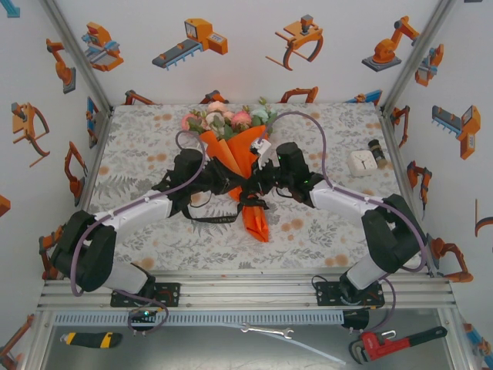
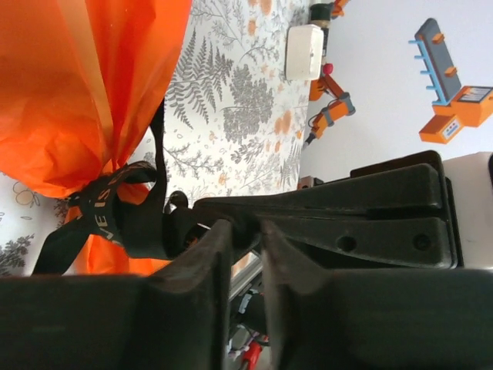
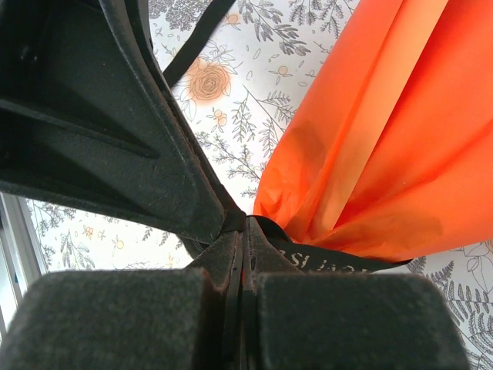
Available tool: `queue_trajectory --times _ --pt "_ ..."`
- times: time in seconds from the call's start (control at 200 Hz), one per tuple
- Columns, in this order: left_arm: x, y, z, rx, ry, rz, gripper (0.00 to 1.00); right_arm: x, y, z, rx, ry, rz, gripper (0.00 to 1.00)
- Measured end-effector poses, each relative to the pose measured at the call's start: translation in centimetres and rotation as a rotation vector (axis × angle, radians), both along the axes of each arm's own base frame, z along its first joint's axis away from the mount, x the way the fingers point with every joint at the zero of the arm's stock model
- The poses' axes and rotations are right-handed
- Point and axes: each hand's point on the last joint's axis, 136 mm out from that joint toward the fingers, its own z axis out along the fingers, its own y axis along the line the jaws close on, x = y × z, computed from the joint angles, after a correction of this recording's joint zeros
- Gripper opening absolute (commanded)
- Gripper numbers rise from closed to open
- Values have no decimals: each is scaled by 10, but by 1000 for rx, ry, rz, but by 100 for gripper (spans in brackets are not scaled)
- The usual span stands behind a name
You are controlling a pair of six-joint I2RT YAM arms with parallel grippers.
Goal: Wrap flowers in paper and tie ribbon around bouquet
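Observation:
The bouquet point(image 1: 235, 150) lies mid-table, a cone of orange paper point(image 2: 85, 85) with the pink, white and pale blue flowers point(image 1: 223, 119) at its far end. The black ribbon point(image 2: 115, 220) with faint lettering circles the cone's narrow waist, and a loose loop point(image 1: 212, 218) trails on the cloth. Both grippers meet at that waist. My right gripper point(image 3: 246, 220) is shut on the ribbon point(image 3: 331, 266) just beside the paper point(image 3: 370, 139). My left gripper point(image 2: 245, 227) comes from the left, jaws a narrow gap apart with daylight between them, its tips against the ribbon knot and the right gripper's fingers point(image 2: 347, 208).
A white square box point(image 1: 362, 162) and a small dark jar point(image 1: 377, 152) stand at the table's right side. Below the near rail lie a yellow-black knife point(image 1: 91, 338), a spanner point(image 1: 266, 331) and a red pipe wrench point(image 1: 397, 341). Grey-purple cables arc over both arms.

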Motion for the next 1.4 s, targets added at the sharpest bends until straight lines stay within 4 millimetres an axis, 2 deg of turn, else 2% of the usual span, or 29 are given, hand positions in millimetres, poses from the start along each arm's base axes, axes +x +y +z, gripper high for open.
queue_trajectory --times 0.05,0.18,0.25,0.33,0.566,0.626,0.696,0.761,0.906,0.961,1.001,1.041,1.101,1.131,1.182,1.267,1.397 --pt "0 0 0 -4 5 3 12 0 0 0 0 0 1 0" --pt "-1 1 -3 -11 17 8 0 -1 0 0 2 3 4 10" --pt "-2 1 -4 -15 19 10 0 -1 0 -1 1 7 1 21" --pt "-2 2 -6 -14 22 11 0 0 -4 -3 -11 10 -20 29" --pt "-1 4 -8 -5 22 24 0 -8 -40 6 -14 86 -222 36" --pt "-1 5 -8 0 21 27 0 -11 -54 7 5 136 -312 44" --pt "-1 6 -8 6 18 32 0 -15 -70 0 25 207 -416 50" --pt "-2 7 -5 8 13 34 0 -18 -82 -14 18 284 -499 54" --pt "-3 9 -1 13 2 33 0 -20 -90 -46 -17 424 -594 56" --pt "-4 10 -2 17 3 31 0 -20 -89 -60 -34 476 -616 55" --pt "-4 10 -3 20 3 31 0 -20 -89 -71 -49 512 -629 50" --pt "-4 10 -3 21 4 31 0 -20 -88 -80 -58 543 -639 40" --pt "-5 11 -2 23 2 32 0 -21 -84 -91 -56 591 -645 20" --pt "-5 11 -1 24 0 32 0 -20 -82 -93 -48 605 -645 10" --pt "-6 13 1 28 -7 34 0 -19 -79 -94 -39 609 -637 0" --pt "-8 17 2 52 -20 38 0 -16 -77 -86 -6 600 -635 0" --pt "-13 32 -2 132 -37 59 0 -14 -74 -63 32 539 -600 0"
